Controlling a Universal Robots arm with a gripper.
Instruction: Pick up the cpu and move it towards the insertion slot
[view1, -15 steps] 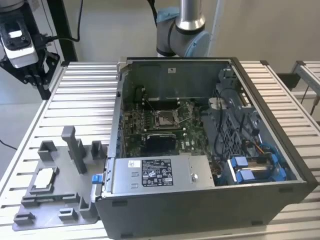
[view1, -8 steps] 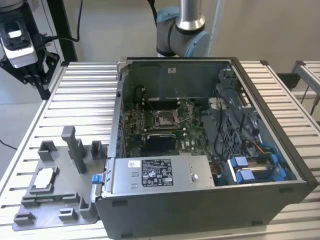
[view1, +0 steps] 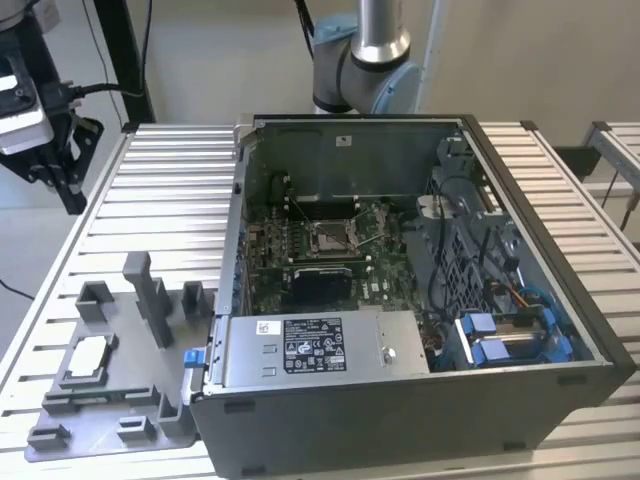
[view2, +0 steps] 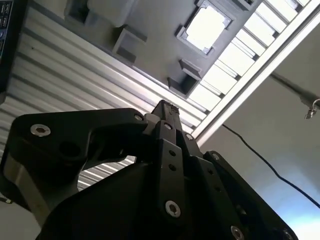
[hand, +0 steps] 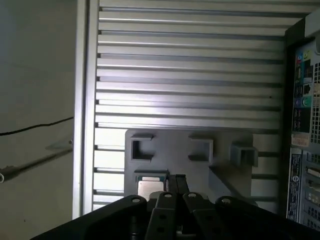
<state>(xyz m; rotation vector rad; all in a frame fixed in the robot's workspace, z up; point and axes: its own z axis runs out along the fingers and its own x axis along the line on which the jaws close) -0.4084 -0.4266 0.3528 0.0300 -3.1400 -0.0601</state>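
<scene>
My black gripper (hand: 175, 181), fingers pressed together on nothing, hangs well clear of the grey plastic tray (hand: 170, 157), whose square recess locates the silvery square cpu (hand: 150, 189) for pickup.

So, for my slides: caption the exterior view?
Computer case open, socket exposed; chip sits in grey tray outside; tool not touching it.

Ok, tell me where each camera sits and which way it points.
Exterior view: off the arm, looking down on the open case, socket, tray and cpu; the arm shows behind the case, the jaws at the exterior view's left.
First wrist view: on the wrist, looking past the shut jaws at the tray and cpu.
Second wrist view: on the wrist, looking along the jaws at the same tray and cpu.
All three share tray and cpu.
</scene>
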